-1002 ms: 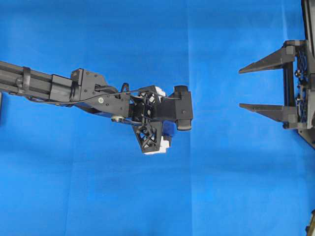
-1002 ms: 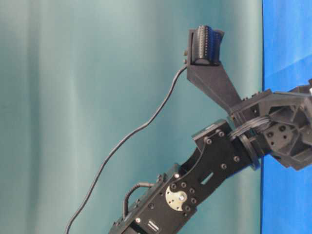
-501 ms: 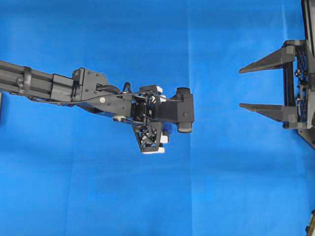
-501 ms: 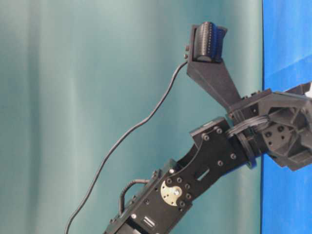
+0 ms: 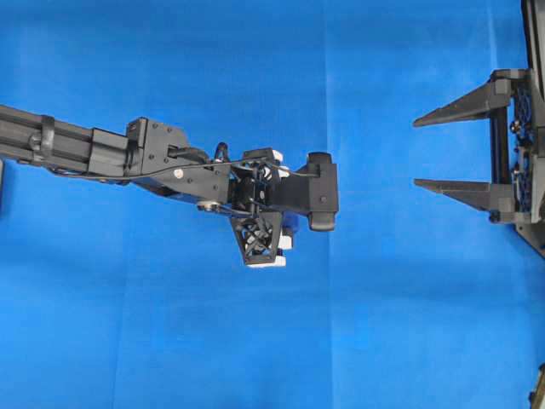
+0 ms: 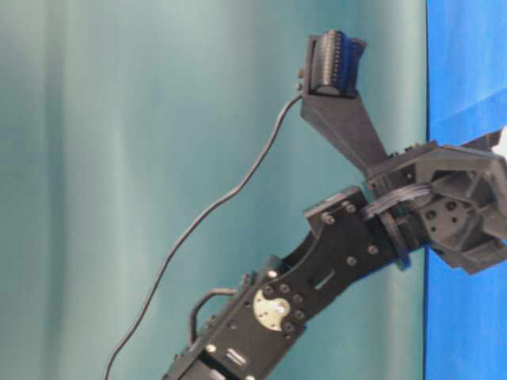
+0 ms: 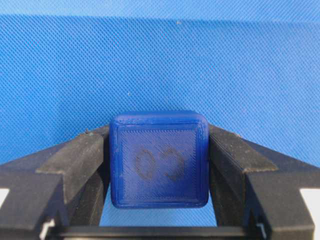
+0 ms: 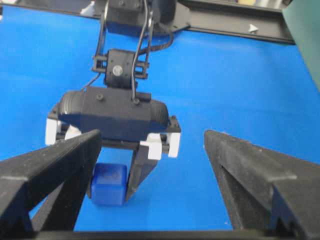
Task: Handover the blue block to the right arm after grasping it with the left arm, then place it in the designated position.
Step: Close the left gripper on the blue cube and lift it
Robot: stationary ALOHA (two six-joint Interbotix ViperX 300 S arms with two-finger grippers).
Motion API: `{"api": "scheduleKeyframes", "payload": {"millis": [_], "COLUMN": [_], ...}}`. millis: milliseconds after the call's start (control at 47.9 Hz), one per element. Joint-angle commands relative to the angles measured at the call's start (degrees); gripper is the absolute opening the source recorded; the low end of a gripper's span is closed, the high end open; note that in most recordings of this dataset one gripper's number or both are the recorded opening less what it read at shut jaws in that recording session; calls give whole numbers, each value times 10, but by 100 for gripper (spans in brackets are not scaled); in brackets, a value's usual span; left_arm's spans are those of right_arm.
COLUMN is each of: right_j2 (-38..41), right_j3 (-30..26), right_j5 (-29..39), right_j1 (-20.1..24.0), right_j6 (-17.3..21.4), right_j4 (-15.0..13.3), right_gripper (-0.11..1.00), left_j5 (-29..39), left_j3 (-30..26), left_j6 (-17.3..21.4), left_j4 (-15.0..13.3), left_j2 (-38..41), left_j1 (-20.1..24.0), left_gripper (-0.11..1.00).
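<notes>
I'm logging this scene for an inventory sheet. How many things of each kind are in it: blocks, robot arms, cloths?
Blue block: 1, clamped between the left arm's fingers
Robot arms: 2, the left arm and the right arm
Blue cloth: 1, covering the table
Total: 4

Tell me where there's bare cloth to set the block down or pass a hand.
Bare cloth lies between the left gripper and the open right gripper, plus wide strips above and below the left arm. It is crowded only at the block, pinched between the left fingers.
</notes>
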Motion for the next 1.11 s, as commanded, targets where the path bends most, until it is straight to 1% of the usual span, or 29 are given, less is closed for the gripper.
{"api": "scheduleKeyframes", "payload": {"millis": [0,188,522,856,1085], "right_j2": [3,3,1,2,3], "right_j3": [-14,-15,-17,-17,-17], "right_j5": [-3,-3,-1,0,0], "right_j1": [-2,-2,-2,-2,-2], "right_j6": [0,0,0,0,0], "right_j4": [-1,0,-1,-1,-1], "right_gripper": [97,97,97,97,97], "left_j5": [15,71,137,212,266], "left_j3": [-23,-41,-76,-141,-180], "left_j6": [1,-1,-4,1,2], "left_j4": [0,0,-1,4,6], "left_j2": [-47,-88,-156,-186,-193], "left_j1": [0,5,7,8,8], "left_gripper": [49,49,49,49,49]}}
